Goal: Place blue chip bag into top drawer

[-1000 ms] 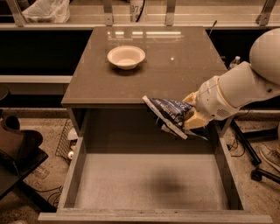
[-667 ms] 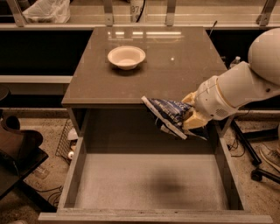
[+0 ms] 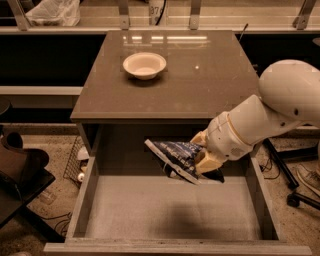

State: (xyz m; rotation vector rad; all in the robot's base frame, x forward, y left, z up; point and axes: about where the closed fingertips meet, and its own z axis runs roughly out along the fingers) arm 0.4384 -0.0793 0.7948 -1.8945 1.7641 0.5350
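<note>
The blue chip bag (image 3: pixel 176 157) is a crumpled dark blue foil bag with white markings. It hangs tilted over the back of the open top drawer (image 3: pixel 170 210), well above its flat pale grey bottom. My gripper (image 3: pixel 205 159) comes in from the right on a white arm and is shut on the bag's right end. The drawer is pulled out wide below the cabinet top (image 3: pixel 170 75).
A white bowl (image 3: pixel 144 65) stands on the cabinet top at the back left. A dark chair (image 3: pixel 20 170) is at the left. Cables and a chair base (image 3: pixel 295 195) lie on the floor at the right. A white plastic bag (image 3: pixel 52 12) lies on the far shelf.
My gripper has lowered the blue chip bag from the level of the cabinet's front edge down into the drawer opening.
</note>
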